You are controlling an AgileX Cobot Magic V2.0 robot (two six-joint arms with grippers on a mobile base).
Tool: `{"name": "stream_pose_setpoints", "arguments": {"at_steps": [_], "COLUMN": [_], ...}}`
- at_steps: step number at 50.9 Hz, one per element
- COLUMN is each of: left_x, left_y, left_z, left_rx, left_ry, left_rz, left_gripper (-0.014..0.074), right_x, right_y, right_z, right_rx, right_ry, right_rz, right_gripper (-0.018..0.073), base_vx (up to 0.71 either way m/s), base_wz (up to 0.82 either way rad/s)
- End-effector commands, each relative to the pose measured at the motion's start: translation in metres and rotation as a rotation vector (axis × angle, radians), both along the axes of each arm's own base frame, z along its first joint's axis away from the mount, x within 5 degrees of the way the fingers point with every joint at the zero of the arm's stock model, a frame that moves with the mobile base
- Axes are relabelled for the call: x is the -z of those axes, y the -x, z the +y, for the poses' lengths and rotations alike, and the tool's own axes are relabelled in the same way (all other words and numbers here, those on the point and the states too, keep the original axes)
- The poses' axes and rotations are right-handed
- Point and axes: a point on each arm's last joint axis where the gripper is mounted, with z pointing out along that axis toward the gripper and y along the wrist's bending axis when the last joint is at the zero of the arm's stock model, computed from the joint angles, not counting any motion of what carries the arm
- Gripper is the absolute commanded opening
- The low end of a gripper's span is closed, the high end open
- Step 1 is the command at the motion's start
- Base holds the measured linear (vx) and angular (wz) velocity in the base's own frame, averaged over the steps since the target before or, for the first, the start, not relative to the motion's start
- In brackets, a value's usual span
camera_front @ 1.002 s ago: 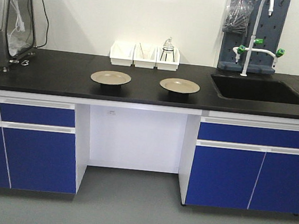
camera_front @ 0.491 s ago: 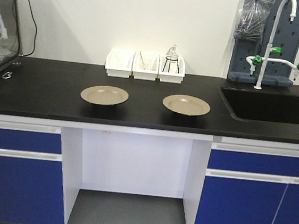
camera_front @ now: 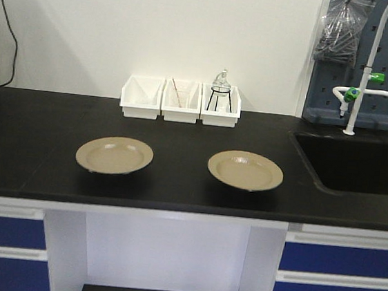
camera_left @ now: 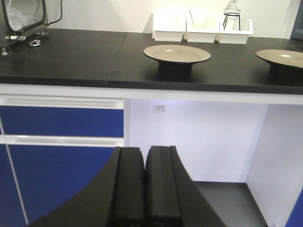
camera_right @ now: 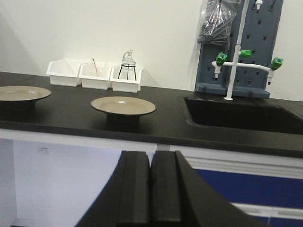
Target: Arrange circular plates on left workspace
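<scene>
Two round tan plates with dark rims lie side by side on the black countertop (camera_front: 34,143): the left plate (camera_front: 114,154) and the right plate (camera_front: 245,170). The left wrist view has one plate (camera_left: 177,53) in the middle and the other plate (camera_left: 282,57) at the right edge; the right wrist view has one plate (camera_right: 122,105) in the middle and the other plate (camera_right: 21,93) at the left edge. My left gripper (camera_left: 144,153) is shut and empty, below the counter's front edge. Equally low and short of the counter, my right gripper (camera_right: 150,158) is shut on nothing.
Three white bins (camera_front: 181,100) line the wall behind the plates; the rightmost holds a glass flask on a stand (camera_front: 220,90). A recessed black sink (camera_front: 355,162) with a white faucet (camera_front: 369,66) lies to the right. Blue cabinets (camera_front: 335,285) sit under the counter.
The front view has moved closer to the counter, so the plates and bins look larger. The machine at the far left is now mostly out of frame. The plates have not moved.
</scene>
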Motion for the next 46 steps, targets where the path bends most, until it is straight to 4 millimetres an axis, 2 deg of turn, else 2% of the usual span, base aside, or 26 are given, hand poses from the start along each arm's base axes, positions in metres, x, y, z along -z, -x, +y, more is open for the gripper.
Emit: {"name": "stream_pose_setpoints", "arguments": {"at_steps": [1, 46], "left_x": [-0.0019, -0.0019], "left_y": [-0.0002, -0.0002], "left_z": [0.0005, 0.0005], "left_rx": [-0.005, -0.005], "left_ry": [0.006, 0.006], "left_rz": [-0.079, -0.079], "left_gripper": [0.0, 0.0], "right_x": [-0.0007, -0.0007], "right_y": [0.0009, 0.0009], "right_z": [0.0002, 0.0002], "right_rx": [-0.002, -0.002], "right_ry": [0.001, 0.001], "right_rz": [-0.068, -0.068], "right_gripper": [-0.0004, -0.0004], "base_vx": [0.49, 0.46], "base_wz": [-0.02, 0.02]}}
